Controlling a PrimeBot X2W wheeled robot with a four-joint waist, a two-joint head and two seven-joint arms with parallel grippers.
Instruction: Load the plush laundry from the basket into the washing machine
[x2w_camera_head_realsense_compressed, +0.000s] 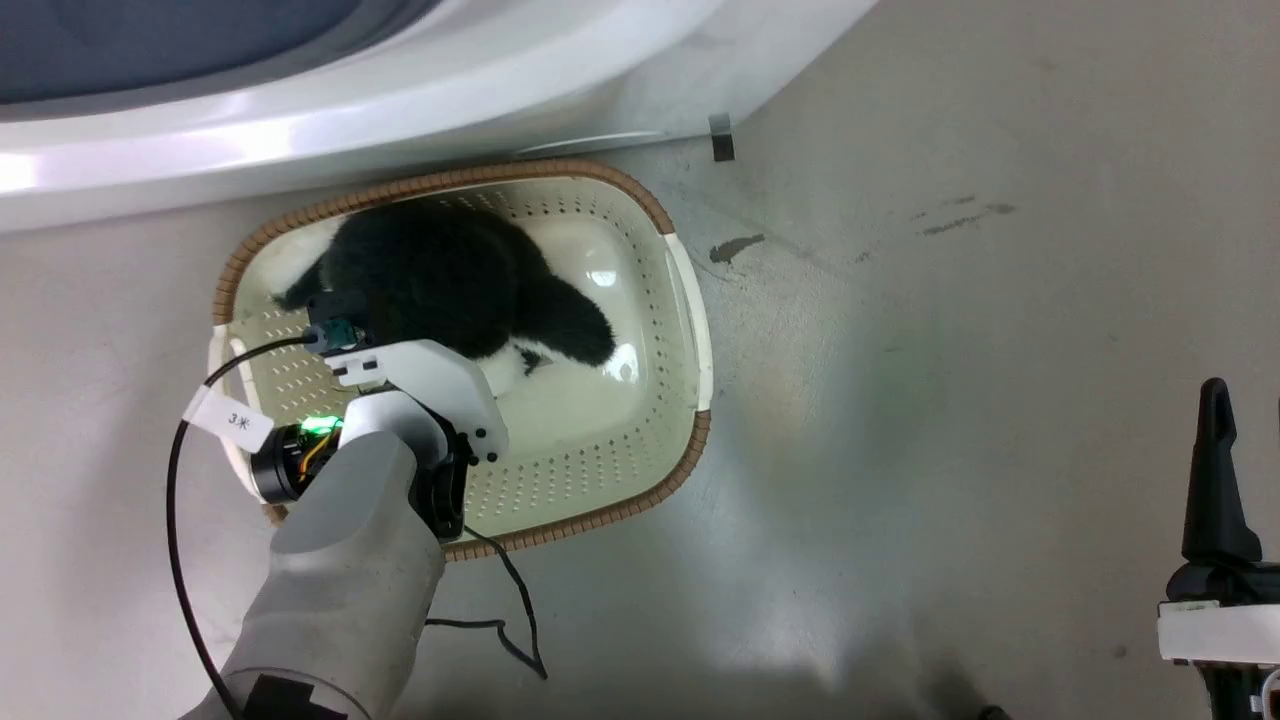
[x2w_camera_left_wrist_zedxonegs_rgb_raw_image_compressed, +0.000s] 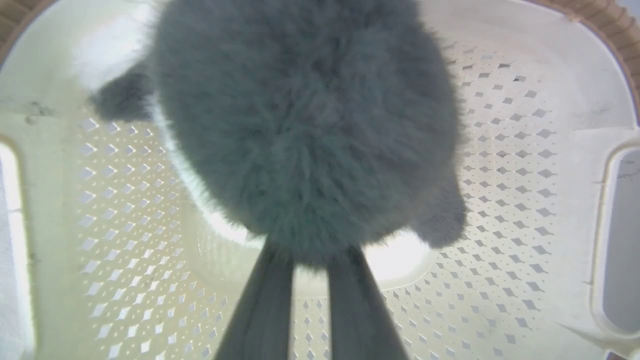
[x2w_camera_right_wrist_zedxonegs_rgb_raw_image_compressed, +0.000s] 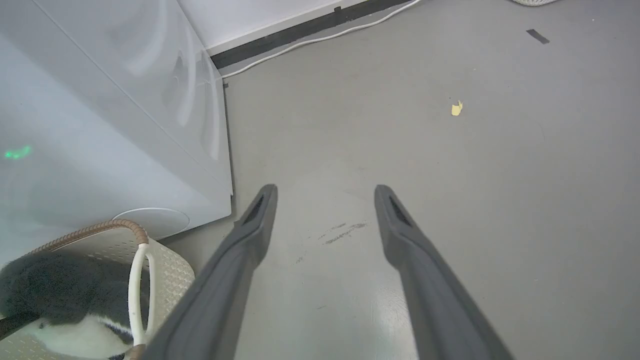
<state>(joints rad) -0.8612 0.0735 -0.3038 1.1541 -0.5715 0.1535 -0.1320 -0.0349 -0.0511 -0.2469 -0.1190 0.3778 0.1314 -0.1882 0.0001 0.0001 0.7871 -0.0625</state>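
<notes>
We see our left end effector (x2w_camera_left_wrist_zedxonegs_rgb_raw_image_compressed: 312, 252) closed, its two dark fingers (x2w_camera_left_wrist_zedxonegs_rgb_raw_image_compressed: 260, 305) nipping the black fur of the plush laundry (x2w_camera_left_wrist_zedxonegs_rgb_raw_image_compressed: 305, 125), which lies back-up inside the basket (x2w_camera_head_realsense_compressed: 692, 300) on the floor (x2w_camera_head_realsense_compressed: 950, 400), just beside the washing machine (x2w_camera_head_realsense_compressed: 300, 130). Our right end effector (x2w_camera_right_wrist_zedxonegs_rgb_raw_image_compressed: 325, 192) hangs open above the floor, well apart from the basket.

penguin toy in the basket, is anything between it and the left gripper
Nothing visible does. The left gripper is down inside the basket, its tips buried in the dark fur of the penguin soft toy.
</notes>
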